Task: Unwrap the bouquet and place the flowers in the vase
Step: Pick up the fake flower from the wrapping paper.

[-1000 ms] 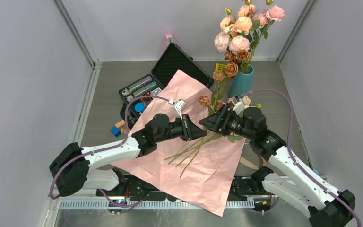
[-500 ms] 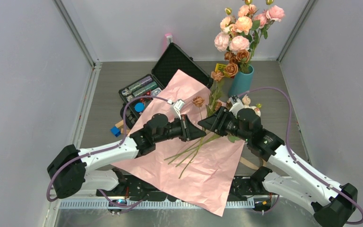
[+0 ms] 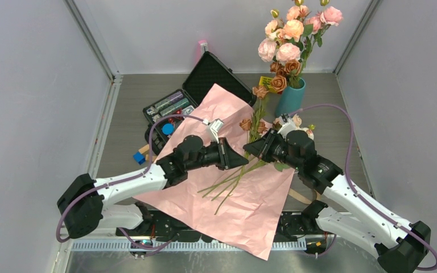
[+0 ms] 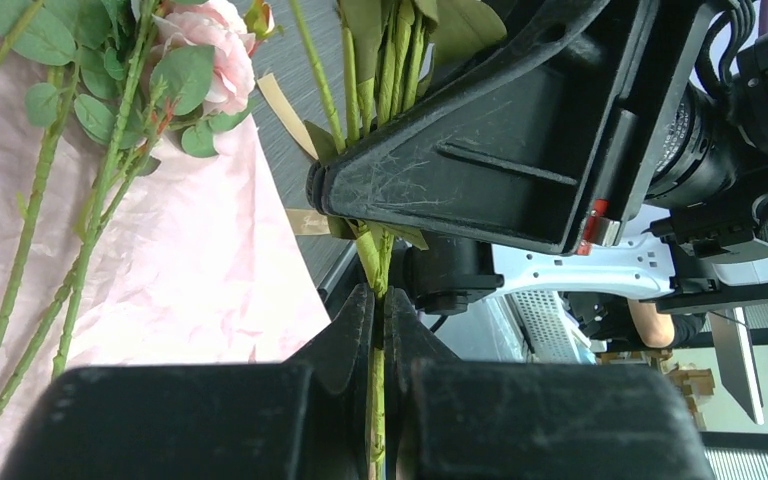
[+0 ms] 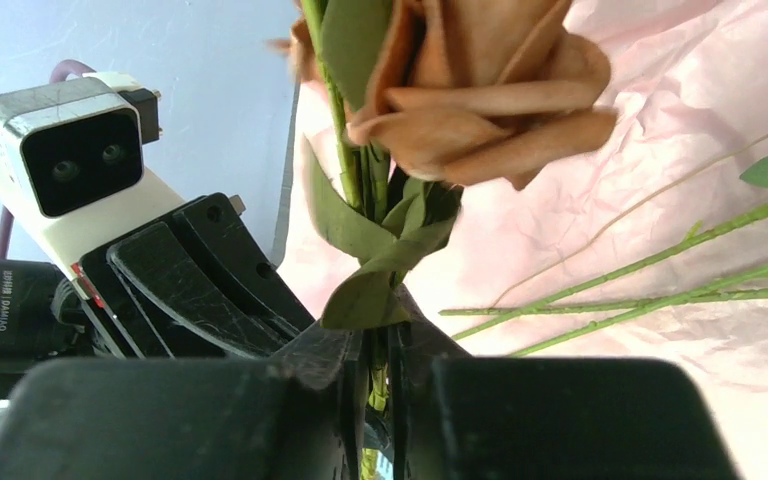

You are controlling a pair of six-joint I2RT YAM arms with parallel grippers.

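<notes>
Left fingers [image 4: 345, 340] are pinched together on thin green stems of the flowers [image 3: 256, 122]. Right fingers [image 5: 332, 365] clamp those stems just beside them, leaves bunched in. How many stems each holds is hidden. The flowers sit mid-frame over pink paper [image 3: 262, 199], their long axis running from lower left to upper centre, blooms toward the vase [image 3: 290, 99].

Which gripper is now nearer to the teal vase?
Right. The right gripper is just front-left of the vase; the left gripper, holding the flowers, is farther left.

One vase [image 3: 290, 98], one case [image 3: 213, 74]
</notes>
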